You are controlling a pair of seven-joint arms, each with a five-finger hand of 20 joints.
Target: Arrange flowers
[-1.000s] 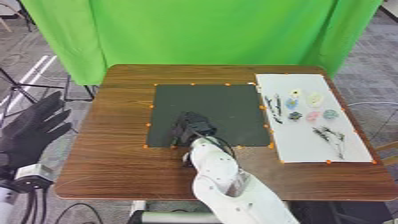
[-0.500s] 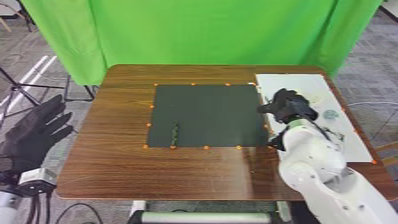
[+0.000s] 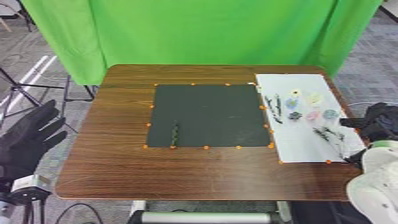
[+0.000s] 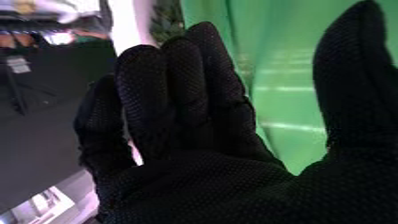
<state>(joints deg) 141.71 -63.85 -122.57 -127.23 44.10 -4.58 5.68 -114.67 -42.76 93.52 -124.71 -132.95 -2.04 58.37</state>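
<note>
Green and slender, a leafy sprig lies near the left edge of the black mat, its lower end at the mat's near edge. Small orange markers dot the mat's border. To the right, a white sheet bears a loose group of blooms: a cream flower, a blue flower, a pale yellow flower, a dark rosette, a pink flower and a pale blue-green bloom. Thin dark stems lie to their left, and a wispy branched sprig lies nearer the robot. Beneath everything is the brown wooden table. The right hand is at the sheet's right side; in the right wrist view its fingers are partly curled, thumb spread wide, holding nothing. The left hand is beyond the table's left edge, fingers extended and empty. A green curtain hangs behind.
</note>
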